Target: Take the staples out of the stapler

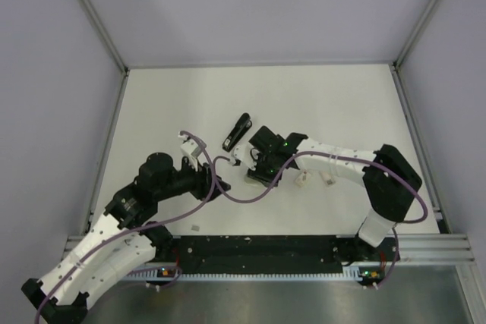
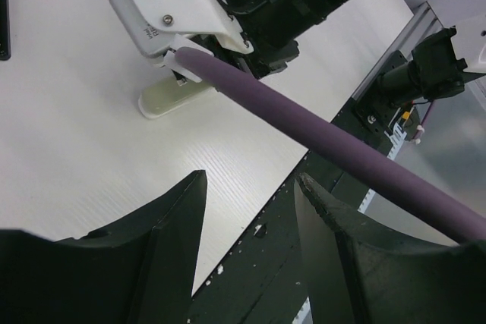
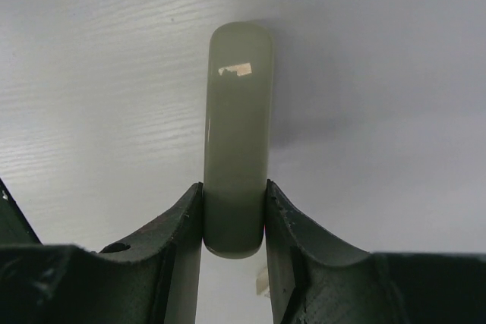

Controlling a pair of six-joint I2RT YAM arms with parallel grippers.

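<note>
The right claw (image 3: pixel 234 201) is clenched on the near end of a short, glossy grey-green bar with rounded ends (image 3: pixel 239 111). Its dark fingers pinch the bar's sides at the bottom centre of the right wrist view. The bar's far end appears to rest on the white table (image 1: pixel 326 96).

The left claw (image 2: pixel 250 181) stands released at the lower centre of its own view, with nothing between its fingers. A thick purple cable (image 2: pixel 319 138) crosses the frame just beyond it.

The small slim black oblong stapler (image 1: pixel 237 131) lies flat just above the middle of the overhead view. It is up and left of the right claw, and neither claw touches it.

The step in hand looks like dealing with the bar, possibly a part belonging to the stapler. Done well, that means a square, steady pinch, setting the bar flat and well apart from the stapler, and minding the cable between the claws.

No box or tray is in view. The only holder is the stapler's own staple channel, and I cannot tell whether it is open or loaded. Two small pale pieces (image 1: pixel 302 178) right of the right claw are too small to identify.
</note>
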